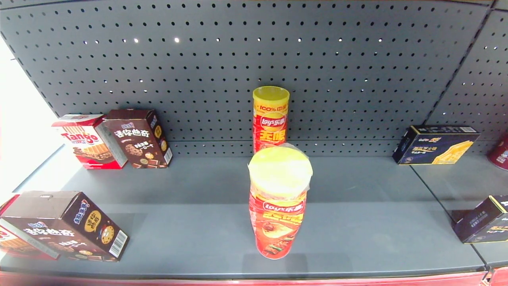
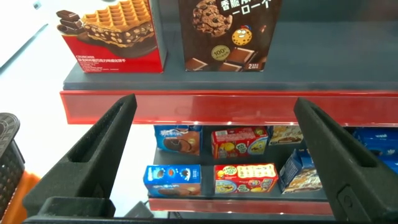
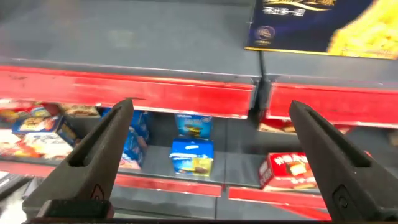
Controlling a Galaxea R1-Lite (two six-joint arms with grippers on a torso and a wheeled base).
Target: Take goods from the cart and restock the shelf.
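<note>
Surveyed grey shelf [image 1: 357, 222], partly stocked, red shelf lip [image 3: 124, 87] along its front. Noted front chip can [image 1: 279, 206] upright at mid-shelf, long axis vertical, rear can [image 1: 270, 119] straight behind it. Found left gripper [image 2: 214, 102] and right gripper [image 3: 211, 104] spread wide, empty, low before the lip. Judged front can above and between both; neither arm plainly nearer.

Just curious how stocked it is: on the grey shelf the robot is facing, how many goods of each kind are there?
Crisp tubes: 2
Brown cookie boxes: 2
Red wafer boxes: 2
Dark blue boxes: 2
Red item cut off at the right edge, kind unclear: 1
Total: 9
</note>
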